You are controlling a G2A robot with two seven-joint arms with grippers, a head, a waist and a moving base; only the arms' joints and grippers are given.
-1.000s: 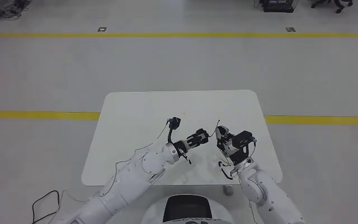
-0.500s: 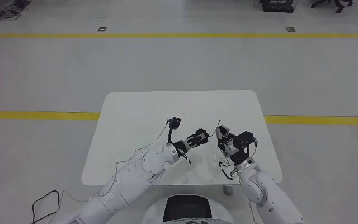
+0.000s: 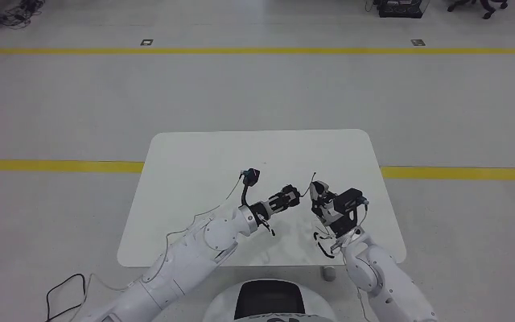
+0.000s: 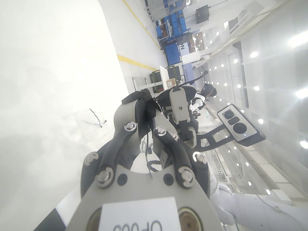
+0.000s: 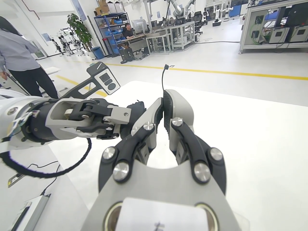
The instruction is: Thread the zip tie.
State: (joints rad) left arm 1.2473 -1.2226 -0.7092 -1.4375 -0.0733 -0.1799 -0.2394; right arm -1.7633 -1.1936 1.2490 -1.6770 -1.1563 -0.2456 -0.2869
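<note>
One thin black zip tie (image 5: 163, 79) stands upright, clamped in the right gripper (image 5: 164, 97) above the white counter (image 5: 243, 126); the left gripper (image 5: 138, 107), pinched closed, sits just beside it.

Label (image 4: 137, 214) on left tool (image 4: 144, 102): print upside down, seemingly "OP003".
</note>
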